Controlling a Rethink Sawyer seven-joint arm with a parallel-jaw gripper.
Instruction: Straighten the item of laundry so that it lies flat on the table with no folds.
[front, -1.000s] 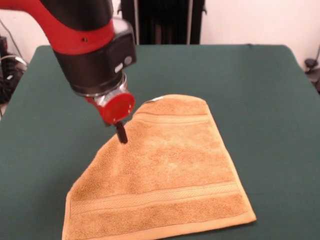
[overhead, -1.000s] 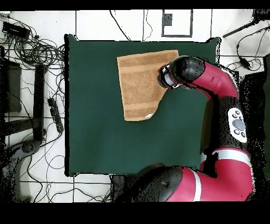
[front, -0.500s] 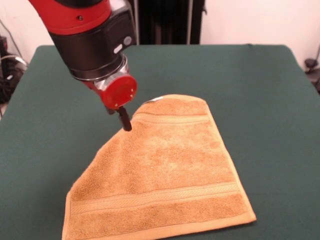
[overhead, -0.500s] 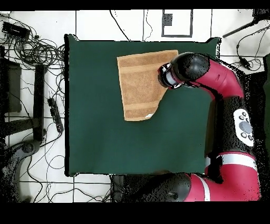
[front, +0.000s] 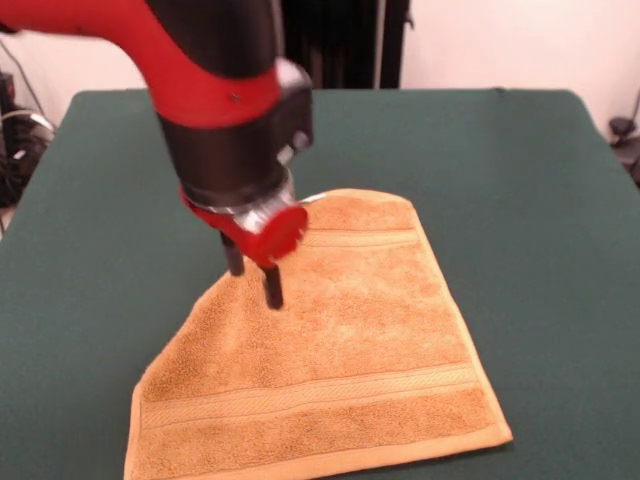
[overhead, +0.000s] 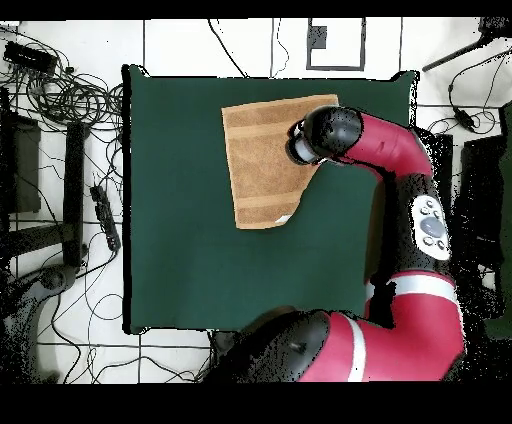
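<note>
Near the desk's front edge the towel lies with one corner folded under; the tool, prongs spread, hovers at that slanted edge. From overhead, the towel lies toward the far edge, tool hidden; a shallow pinch might drag the whole towel.

Red arm with black wrist section, silver ring, red end disc; tool two dark fingers.

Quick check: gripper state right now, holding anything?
Gripper: open, two fingers apart, holding nothing; its tips are at the towel's slanted folded edge.
</note>
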